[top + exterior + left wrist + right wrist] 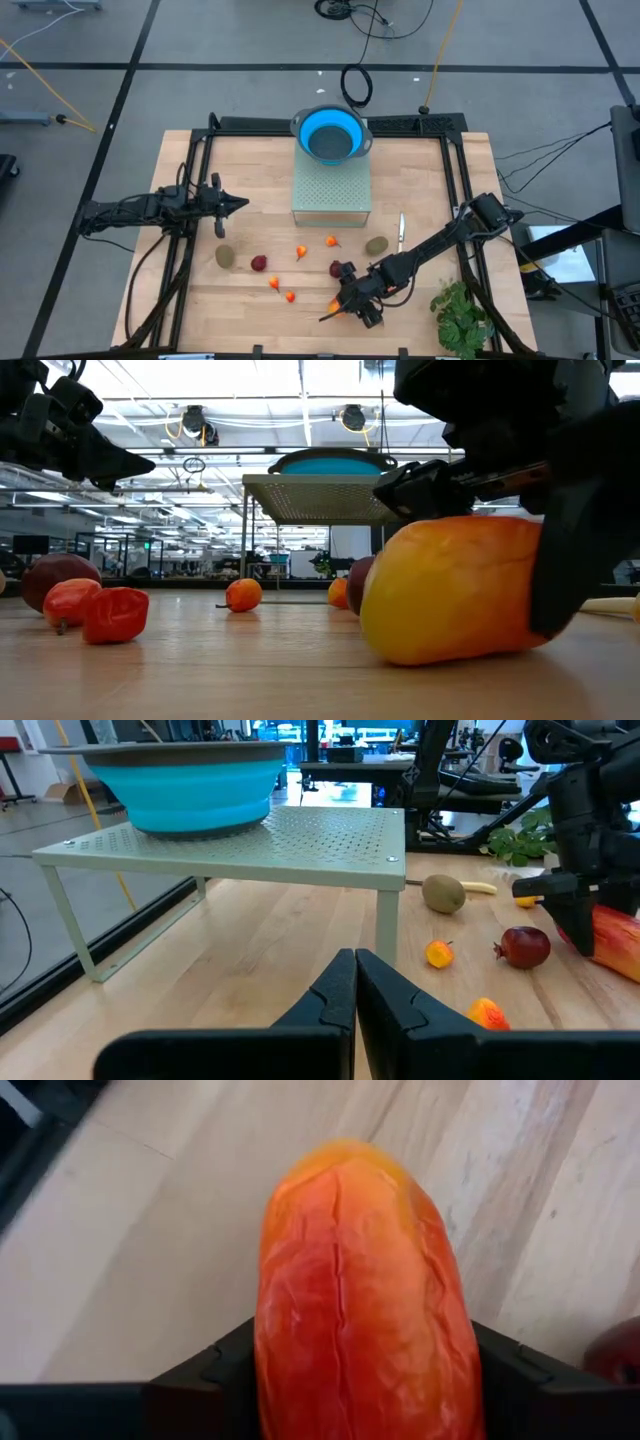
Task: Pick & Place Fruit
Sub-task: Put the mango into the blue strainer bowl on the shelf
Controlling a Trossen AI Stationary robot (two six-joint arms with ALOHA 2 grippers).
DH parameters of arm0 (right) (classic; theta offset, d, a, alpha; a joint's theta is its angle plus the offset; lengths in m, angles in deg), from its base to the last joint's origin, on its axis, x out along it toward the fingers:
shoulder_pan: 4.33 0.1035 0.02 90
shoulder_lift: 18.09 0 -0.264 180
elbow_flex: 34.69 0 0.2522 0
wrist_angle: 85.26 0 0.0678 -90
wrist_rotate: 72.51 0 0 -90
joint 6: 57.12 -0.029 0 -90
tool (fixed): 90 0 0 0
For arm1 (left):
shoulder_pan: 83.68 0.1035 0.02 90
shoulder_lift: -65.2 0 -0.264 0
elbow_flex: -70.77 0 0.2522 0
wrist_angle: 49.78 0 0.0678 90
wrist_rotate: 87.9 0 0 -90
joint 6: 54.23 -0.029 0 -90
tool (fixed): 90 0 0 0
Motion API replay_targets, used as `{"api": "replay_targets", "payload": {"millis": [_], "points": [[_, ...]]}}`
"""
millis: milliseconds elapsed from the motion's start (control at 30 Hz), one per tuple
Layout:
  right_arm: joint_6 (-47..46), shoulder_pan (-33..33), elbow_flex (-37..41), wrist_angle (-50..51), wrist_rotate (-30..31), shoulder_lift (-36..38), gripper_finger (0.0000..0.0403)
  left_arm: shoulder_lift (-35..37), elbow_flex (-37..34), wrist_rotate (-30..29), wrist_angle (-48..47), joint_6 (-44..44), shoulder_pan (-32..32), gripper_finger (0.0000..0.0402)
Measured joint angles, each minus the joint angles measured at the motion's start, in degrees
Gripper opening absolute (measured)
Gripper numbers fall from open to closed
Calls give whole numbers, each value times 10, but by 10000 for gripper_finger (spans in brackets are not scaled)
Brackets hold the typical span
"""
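Note:
The mango point(360, 1300), a red-orange-yellow oval, lies on the wood table near its front edge point(333, 306). My right gripper point(352, 303) stands over it with a finger on each side. Around it on the table lie two brown kiwis point(226, 256) point(376, 245), two dark-red balls point(259, 263) point(338, 268) and several tiny orange-red fruits point(290, 296). My left gripper point(240, 204) hovers shut and touching nothing at the table's left, its fingers point(355, 990) pointing toward the stand. My right gripper has the mango between its two fingers point(200, 1370), which meet its two long sides point(275, 1360) at the end nearer the wrist. The fingers slant down from the table's right and far side, running along the mango. Its underside point(440, 650) rests on the table.
A blue bowl point(332, 133) sits on a pale green perforated stand point(332, 190) at the table's far middle. A slim knife point(401, 230) lies right of the stand. A green leafy bunch point(460, 315) lies at the front right corner. Bare wood lies in front of the left arm.

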Motion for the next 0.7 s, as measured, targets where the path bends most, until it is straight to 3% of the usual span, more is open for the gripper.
{"api": "replay_targets", "payload": {"millis": [433,700], "points": [[-91,0,0,-8,6,106,221,0,0,0,0,0,0,10],[-170,0,0,-39,93,187,223,0,0,0,0,0,0,10]]}}
